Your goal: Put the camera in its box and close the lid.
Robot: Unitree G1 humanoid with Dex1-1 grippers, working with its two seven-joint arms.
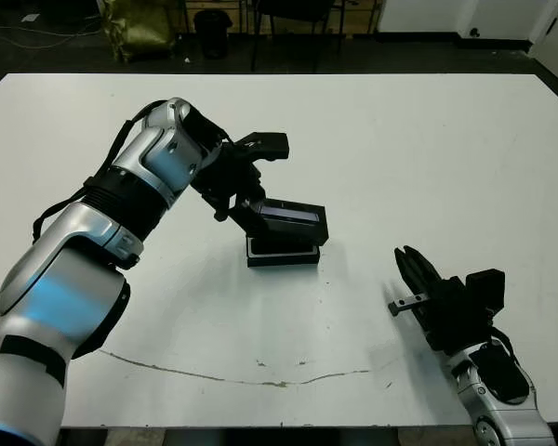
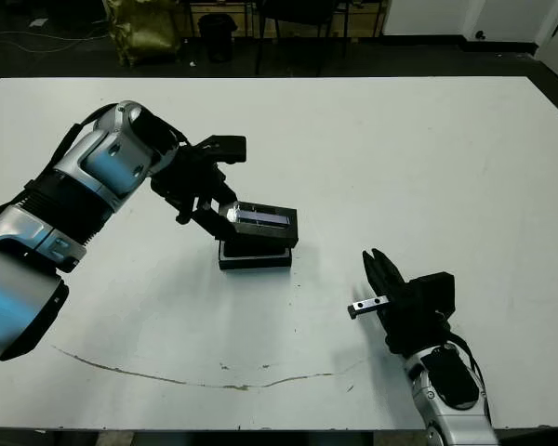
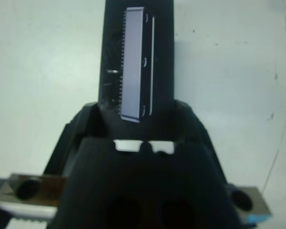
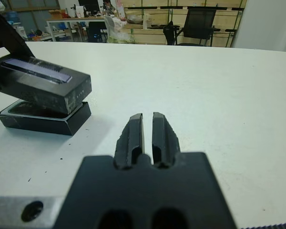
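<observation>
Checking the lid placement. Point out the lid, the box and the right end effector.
lid (image 1: 291, 216): left eye view, on its glossy top strip.
box (image 1: 281, 255): left eye view, on its black front wall.
right end effector (image 4: 147, 133): right wrist view, midway between its fingertips.

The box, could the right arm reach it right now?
Probably yes. The box sits on bare table off to the right gripper's left, with nothing between them. But the lid, held by the left gripper, hangs tilted over it, covering the top.

No readable text, labels or numbers anywhere; small pale marks on the lid (image 4: 47, 86) side too blurred to read.
</observation>
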